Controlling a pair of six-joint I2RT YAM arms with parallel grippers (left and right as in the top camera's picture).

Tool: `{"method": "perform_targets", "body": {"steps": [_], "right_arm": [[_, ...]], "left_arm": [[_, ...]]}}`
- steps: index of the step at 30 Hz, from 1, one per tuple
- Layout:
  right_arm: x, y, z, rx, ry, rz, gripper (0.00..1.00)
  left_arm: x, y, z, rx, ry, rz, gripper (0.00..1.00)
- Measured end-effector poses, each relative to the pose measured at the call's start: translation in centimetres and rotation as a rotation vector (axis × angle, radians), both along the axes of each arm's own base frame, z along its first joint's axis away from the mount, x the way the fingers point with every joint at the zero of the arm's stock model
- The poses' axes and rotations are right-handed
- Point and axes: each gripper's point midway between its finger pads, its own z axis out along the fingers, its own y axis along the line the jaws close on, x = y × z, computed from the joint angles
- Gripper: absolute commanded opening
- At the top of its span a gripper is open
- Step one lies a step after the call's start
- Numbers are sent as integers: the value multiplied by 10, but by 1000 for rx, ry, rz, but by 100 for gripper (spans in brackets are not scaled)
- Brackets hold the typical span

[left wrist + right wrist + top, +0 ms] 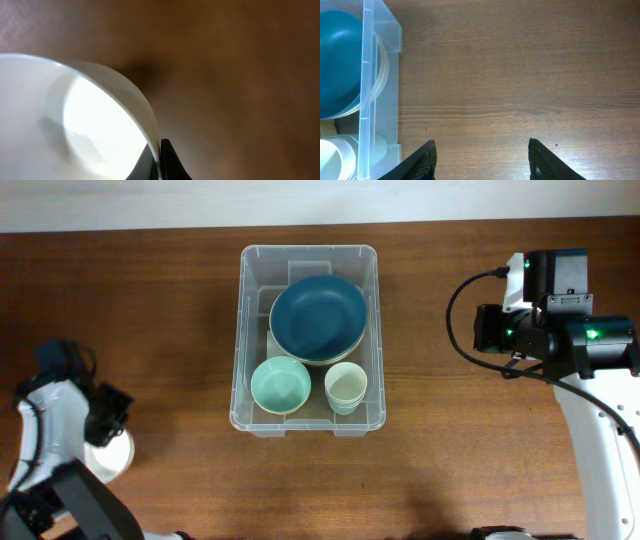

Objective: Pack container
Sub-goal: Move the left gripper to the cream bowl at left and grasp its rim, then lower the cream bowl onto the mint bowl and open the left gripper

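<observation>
The clear plastic container (243,330) stands at the table's middle. It holds a dark blue bowl (316,317) on a cream plate, a mint bowl (279,384) and stacked pale cups (346,386). My left gripper (159,160) is at the far left of the table, shut on the rim of a white bowl (75,125), one finger inside and one outside. The white bowl also shows in the overhead view (112,457), under the left arm. My right gripper (481,157) is open and empty over bare wood, right of the container (370,90).
The right arm (545,320) sits at the right side of the table with its cable looped toward the container. The left arm fills the bottom left corner. A pale wall edge runs along the table's far side.
</observation>
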Motion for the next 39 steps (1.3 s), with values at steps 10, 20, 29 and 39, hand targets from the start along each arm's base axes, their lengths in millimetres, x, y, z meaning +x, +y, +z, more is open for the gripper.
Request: {"method": "perform_targets", "body": {"steps": [10, 20, 29, 39], "right_arm": [[0, 0, 0, 0, 1, 0, 54], [4, 0, -9, 0, 27, 0, 55], [5, 0, -11, 0, 34, 0, 54], [5, 0, -11, -1, 34, 0, 54]], "left_arm": [[92, -148, 156, 116, -431, -497, 1], [76, -304, 162, 70, -469, -919, 1], [63, -345, 69, -19, -176, -1040, 35], [66, -335, 74, -4, -126, -1065, 49]]}}
